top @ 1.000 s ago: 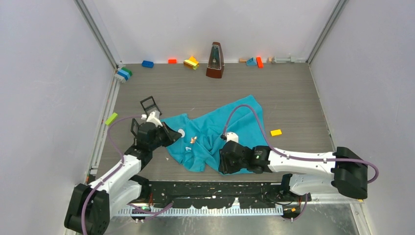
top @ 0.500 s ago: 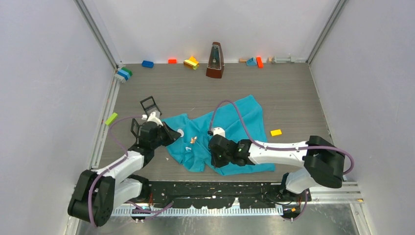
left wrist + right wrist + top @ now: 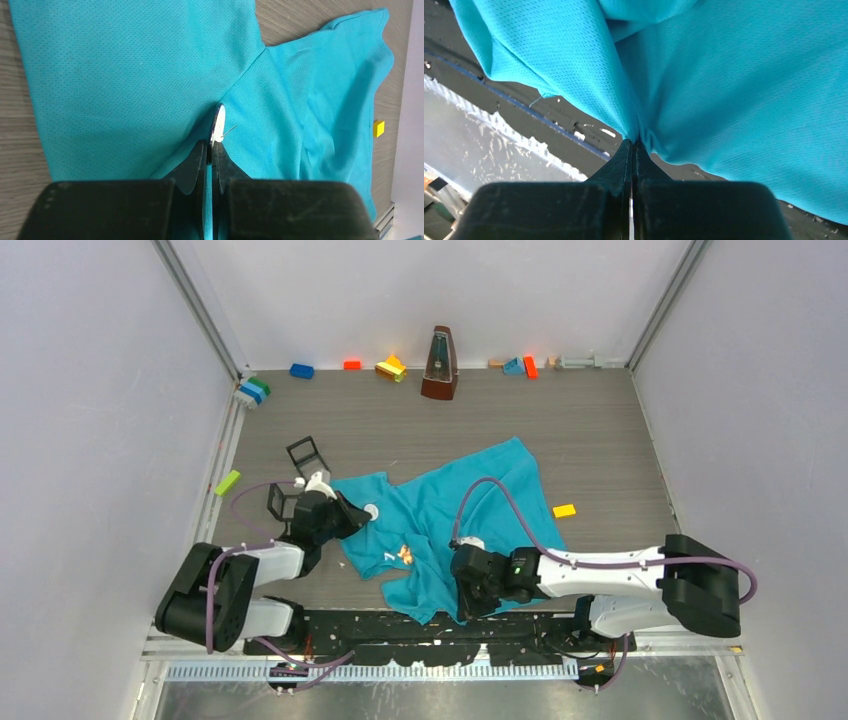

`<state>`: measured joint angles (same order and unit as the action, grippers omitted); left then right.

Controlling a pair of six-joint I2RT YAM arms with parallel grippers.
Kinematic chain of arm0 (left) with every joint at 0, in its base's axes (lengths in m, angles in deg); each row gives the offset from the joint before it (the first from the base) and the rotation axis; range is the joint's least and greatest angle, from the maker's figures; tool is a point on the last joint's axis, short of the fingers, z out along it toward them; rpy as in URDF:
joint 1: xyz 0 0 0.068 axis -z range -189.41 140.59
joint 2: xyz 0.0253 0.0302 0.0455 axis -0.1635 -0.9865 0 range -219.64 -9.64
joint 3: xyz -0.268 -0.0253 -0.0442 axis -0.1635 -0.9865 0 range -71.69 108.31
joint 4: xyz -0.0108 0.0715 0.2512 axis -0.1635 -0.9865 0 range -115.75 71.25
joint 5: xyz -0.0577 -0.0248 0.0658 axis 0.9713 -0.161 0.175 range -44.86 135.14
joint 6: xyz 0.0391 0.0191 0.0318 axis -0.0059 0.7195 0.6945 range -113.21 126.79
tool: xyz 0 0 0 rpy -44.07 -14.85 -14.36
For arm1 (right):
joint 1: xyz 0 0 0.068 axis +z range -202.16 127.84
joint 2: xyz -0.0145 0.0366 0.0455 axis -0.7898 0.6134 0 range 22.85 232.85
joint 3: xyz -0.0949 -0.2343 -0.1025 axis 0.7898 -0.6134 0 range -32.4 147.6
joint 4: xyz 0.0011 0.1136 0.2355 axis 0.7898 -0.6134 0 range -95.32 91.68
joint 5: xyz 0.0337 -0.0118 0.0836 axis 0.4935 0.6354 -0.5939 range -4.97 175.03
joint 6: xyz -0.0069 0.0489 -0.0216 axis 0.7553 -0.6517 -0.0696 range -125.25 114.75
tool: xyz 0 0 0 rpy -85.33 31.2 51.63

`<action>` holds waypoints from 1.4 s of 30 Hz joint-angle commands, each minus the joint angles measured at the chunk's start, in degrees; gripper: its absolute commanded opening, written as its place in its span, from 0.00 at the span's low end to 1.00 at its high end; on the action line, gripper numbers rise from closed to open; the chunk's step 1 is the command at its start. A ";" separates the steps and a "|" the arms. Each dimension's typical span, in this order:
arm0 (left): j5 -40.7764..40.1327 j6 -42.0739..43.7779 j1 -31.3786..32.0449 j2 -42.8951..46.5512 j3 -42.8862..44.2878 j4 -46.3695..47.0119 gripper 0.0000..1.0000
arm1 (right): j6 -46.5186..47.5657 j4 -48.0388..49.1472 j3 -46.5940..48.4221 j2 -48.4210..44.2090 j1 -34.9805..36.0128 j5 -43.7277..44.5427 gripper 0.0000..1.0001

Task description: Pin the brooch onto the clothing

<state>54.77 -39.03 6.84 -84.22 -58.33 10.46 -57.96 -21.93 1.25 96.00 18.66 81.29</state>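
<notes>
The clothing (image 3: 470,490), a teal T-shirt, lies crumpled across the middle of the table. My left gripper (image 3: 355,512) is at its left edge, shut on the brooch (image 3: 371,510), a small white disc. In the left wrist view the brooch (image 3: 218,122) stands edge-on between the fingertips of the left gripper (image 3: 210,147), its thin pin sticking out to the right over the clothing (image 3: 125,75). My right gripper (image 3: 467,608) is at the shirt's near hem. In the right wrist view the right gripper (image 3: 634,140) pinches a fold of the clothing (image 3: 734,75), which is stretched taut over the black rail.
A metronome (image 3: 439,364) and several coloured bricks line the back wall. A yellow brick (image 3: 564,510) lies right of the shirt, a green brick (image 3: 227,482) and a black frame (image 3: 306,453) to its left. The black mounting rail (image 3: 400,625) runs along the near edge.
The right gripper has shut on the shirt's fabric and drawn it toward the near edge; the shirt's near part and its orange mark shifted with it. The left gripper still holds the brooch.
</notes>
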 commanded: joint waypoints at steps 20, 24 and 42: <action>2.14 9.23 -0.25 30.89 13.44 -36.81 0.00 | 11.14 -5.64 24.84 5.94 -4.44 22.13 0.44; 5.58 4.46 -0.25 34.18 12.78 -39.35 0.00 | 14.34 -3.44 31.01 14.49 -4.84 21.48 0.38; 8.51 3.25 -0.25 38.77 9.25 -44.05 0.00 | 17.73 -8.73 42.85 37.04 -5.48 31.69 0.21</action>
<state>61.59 -35.29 6.80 -46.02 -47.90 -33.56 -39.73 -30.22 43.48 133.02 13.24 108.08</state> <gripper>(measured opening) 0.026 0.297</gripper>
